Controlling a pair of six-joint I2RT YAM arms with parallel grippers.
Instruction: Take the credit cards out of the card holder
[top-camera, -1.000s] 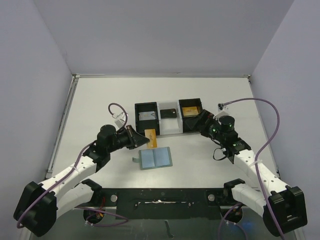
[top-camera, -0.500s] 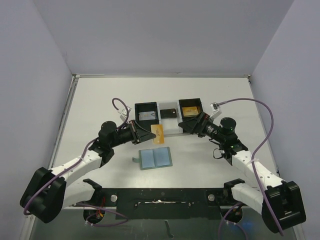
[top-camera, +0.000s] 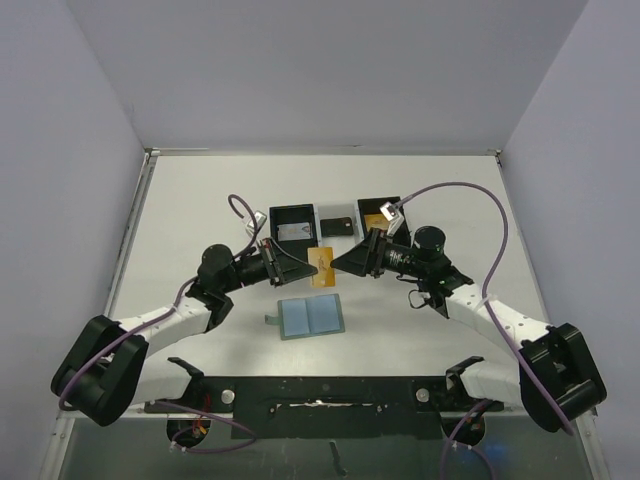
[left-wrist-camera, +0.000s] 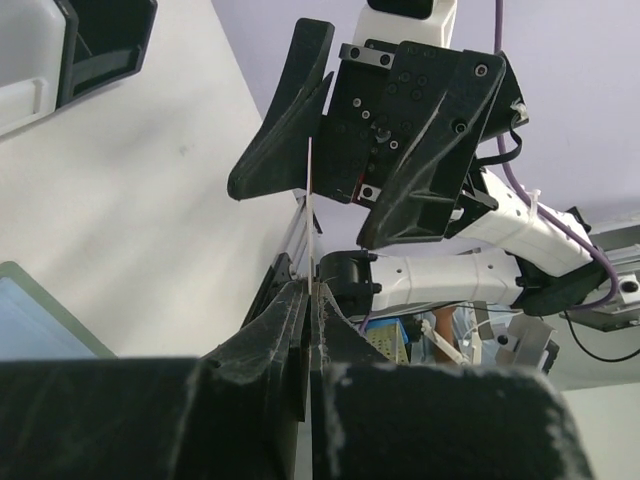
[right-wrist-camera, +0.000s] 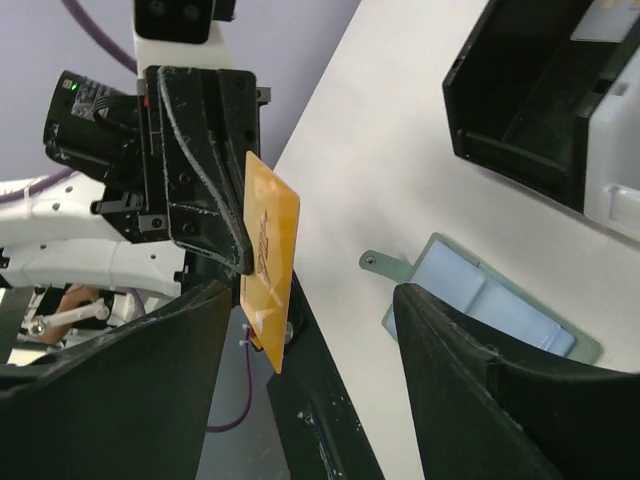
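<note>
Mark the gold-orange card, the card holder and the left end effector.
gold-orange card (right-wrist-camera: 270, 245): right wrist view, its printed face.
card holder (top-camera: 311, 317): top view, pale blue lining.
left end effector (left-wrist-camera: 312, 300): left wrist view, between fingertips.

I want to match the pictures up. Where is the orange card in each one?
Top external: middle, the orange card between the left fingers.
Left wrist: centre, only its thin edge.
Right wrist: left of centre, face showing.
Shared landmark: the open card holder, below the card, bottom left, lower right in turn.
</note>
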